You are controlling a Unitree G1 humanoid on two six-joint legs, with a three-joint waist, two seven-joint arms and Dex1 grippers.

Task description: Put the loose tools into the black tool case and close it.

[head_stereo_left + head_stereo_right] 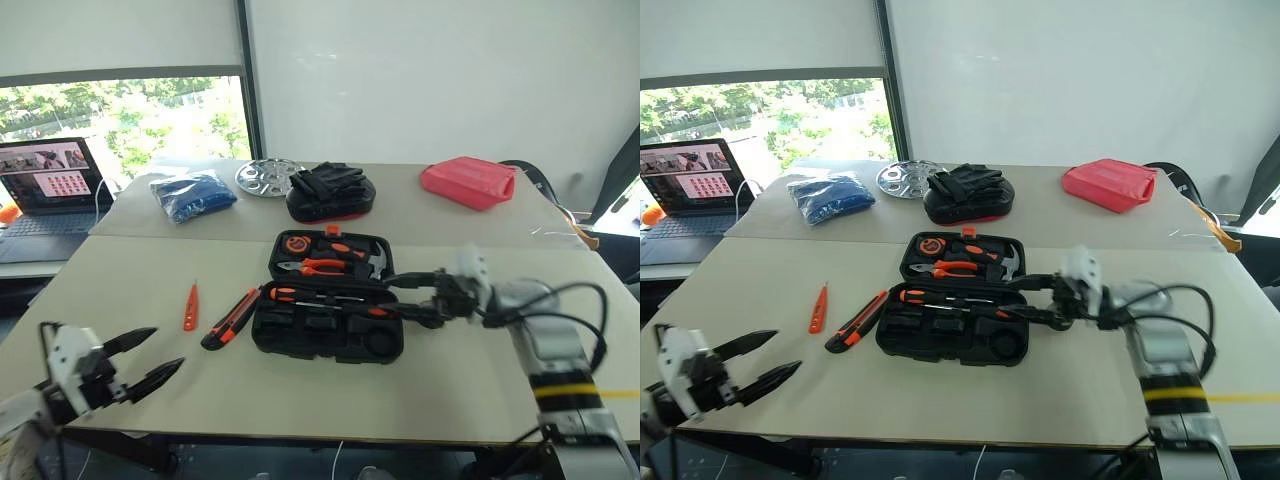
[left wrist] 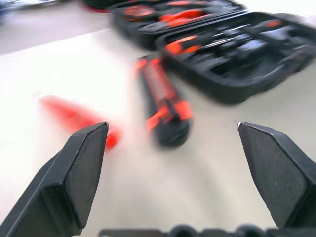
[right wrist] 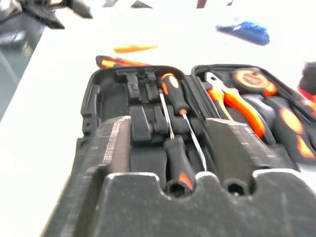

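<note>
Open black tool case [image 1: 330,300] mid-table, two tools loose to its left.

Head view: utility knife [image 1: 229,319] lies diagonally beside the case, tester pen [image 1: 190,307] farther left; left gripper [image 1: 150,362] spread empty near the table's front edge. Right wrist view: right gripper [image 3: 170,143] parted over both screwdrivers [image 3: 175,123] lying lengthwise in their slots.

A pale counter [image 1: 130,300] runs across the front, and lying open at its middle is the black tool case [image 1: 330,300], both halves flat on the surface. Just to its left sits the orange-black utility knife [image 1: 230,319], angled toward the case, and a little further left the slim orange tester pen [image 1: 190,307]. Behind, a second counter [image 1: 400,215] butts up, carrying a blue bag [image 1: 192,194], a shiny metal disc [image 1: 268,177], a black pouch [image 1: 331,193] and a red pouch [image 1: 467,182].
</note>
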